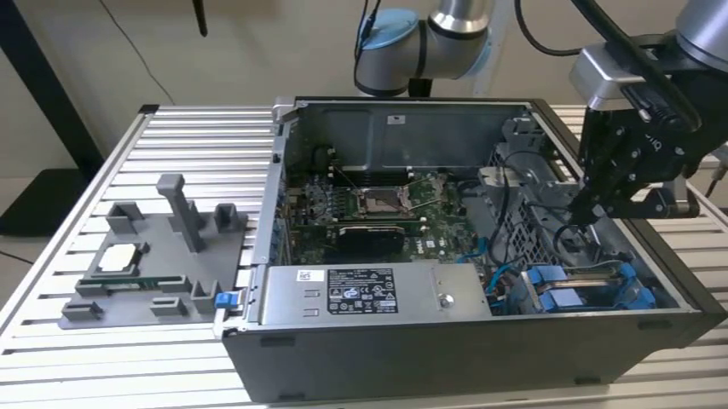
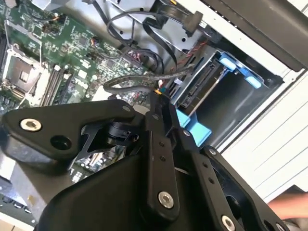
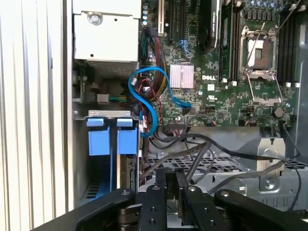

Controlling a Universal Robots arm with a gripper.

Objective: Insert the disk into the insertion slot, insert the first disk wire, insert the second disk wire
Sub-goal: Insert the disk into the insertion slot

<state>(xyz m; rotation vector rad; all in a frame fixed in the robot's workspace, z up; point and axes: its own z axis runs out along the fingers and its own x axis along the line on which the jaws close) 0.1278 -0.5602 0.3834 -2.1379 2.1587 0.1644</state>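
Observation:
The disk [image 2: 199,89] sits in the insertion slot [image 2: 231,103], a bay of the grey drive cage with blue plastic fittings [image 1: 574,294] at the case's front corner on the exterior view's right. Its connector edge faces the motherboard. The blue carrier tabs [image 3: 98,142] stand side by side in the first wrist view. My black gripper [image 1: 578,213] hangs over the cage, just behind the bay. Its fingers [image 2: 166,108] are shut on the end of a black disk wire [image 2: 139,79], close to the disk's connector edge. In the first wrist view the gripper [image 3: 171,185] is above grey cables.
The open case lies on a slatted table [image 1: 182,153]. Inside are the motherboard [image 1: 381,209], a grey power-supply box [image 1: 376,294] and a looped blue cable [image 3: 144,96]. A grey fixture [image 1: 159,256] with parts stands on the exterior view's left.

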